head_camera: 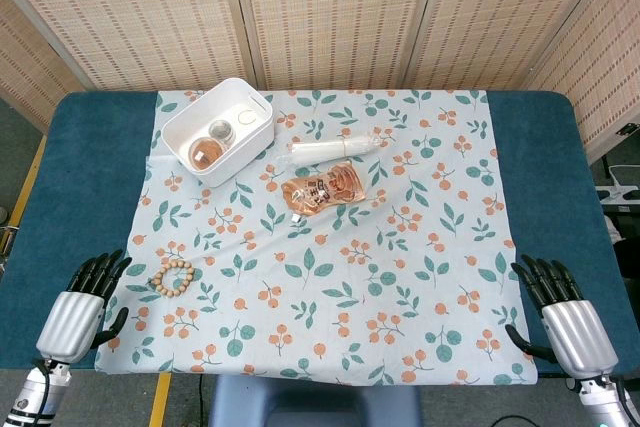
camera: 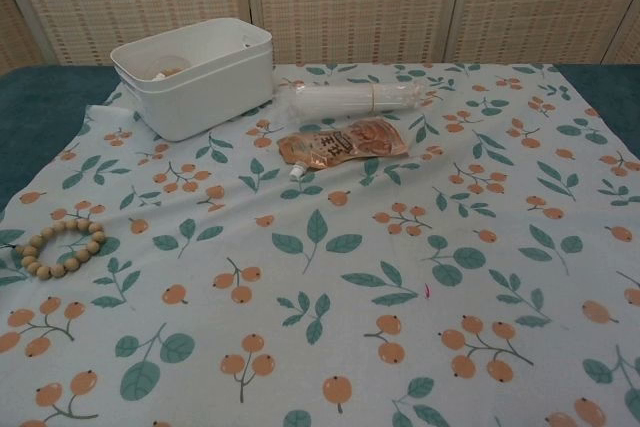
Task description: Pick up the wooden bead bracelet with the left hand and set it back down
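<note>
The wooden bead bracelet lies flat on the patterned cloth near the table's front left; the chest view shows the bracelet at its left edge. My left hand hovers just left of it, fingers spread, holding nothing and not touching the beads. My right hand rests at the front right corner, fingers apart and empty. Neither hand appears in the chest view.
A white bin with small items stands at the back left. A clear wrapped tube and an orange pouch lie mid-table. The floral cloth covers the blue table.
</note>
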Robot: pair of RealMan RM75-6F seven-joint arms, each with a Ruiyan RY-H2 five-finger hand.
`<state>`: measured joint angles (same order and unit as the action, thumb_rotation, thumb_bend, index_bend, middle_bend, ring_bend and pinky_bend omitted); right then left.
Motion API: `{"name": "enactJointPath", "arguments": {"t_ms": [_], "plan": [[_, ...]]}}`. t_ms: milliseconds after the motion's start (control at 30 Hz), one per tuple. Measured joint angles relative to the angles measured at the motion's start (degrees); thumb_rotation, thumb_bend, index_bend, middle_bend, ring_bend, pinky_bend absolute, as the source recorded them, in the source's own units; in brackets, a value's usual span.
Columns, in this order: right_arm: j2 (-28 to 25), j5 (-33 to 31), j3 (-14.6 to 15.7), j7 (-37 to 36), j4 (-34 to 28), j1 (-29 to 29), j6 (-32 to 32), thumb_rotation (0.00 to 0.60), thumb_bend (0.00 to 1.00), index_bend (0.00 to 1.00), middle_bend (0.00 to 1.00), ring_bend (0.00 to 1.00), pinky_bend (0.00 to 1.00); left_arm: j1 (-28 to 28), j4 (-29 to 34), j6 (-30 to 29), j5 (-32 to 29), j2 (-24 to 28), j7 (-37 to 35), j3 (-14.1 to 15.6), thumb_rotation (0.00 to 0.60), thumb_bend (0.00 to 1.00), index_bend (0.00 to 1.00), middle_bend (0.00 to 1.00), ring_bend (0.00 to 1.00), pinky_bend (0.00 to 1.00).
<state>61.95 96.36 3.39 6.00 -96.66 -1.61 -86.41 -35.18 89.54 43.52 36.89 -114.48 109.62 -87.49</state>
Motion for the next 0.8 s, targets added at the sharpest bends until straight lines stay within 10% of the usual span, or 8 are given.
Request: {"name": "enactJointPath", "arguments": {"t_ms": [267, 800], "plan": [[0.10, 0.44, 0.17, -0.45, -0.10, -0.23, 0.50, 0.458, 0.24, 0.00, 0.00, 0.00, 0.00, 0.27, -2.13, 3.35, -0.48, -1.78, 1.74, 3.83, 0.600, 0.46, 0.09, 0.27, 0.02, 0.10], [-0.02, 0.29, 0.17, -1.37, -0.21, -0.96, 1.82, 0.457, 0.24, 0.00, 0.00, 0.00, 0.00, 7.82, -9.84, -1.57, 5.77, -8.34, 22.90, 5.64, 0.600, 0.46, 0.22, 0.30, 0.05, 0.09]]}}
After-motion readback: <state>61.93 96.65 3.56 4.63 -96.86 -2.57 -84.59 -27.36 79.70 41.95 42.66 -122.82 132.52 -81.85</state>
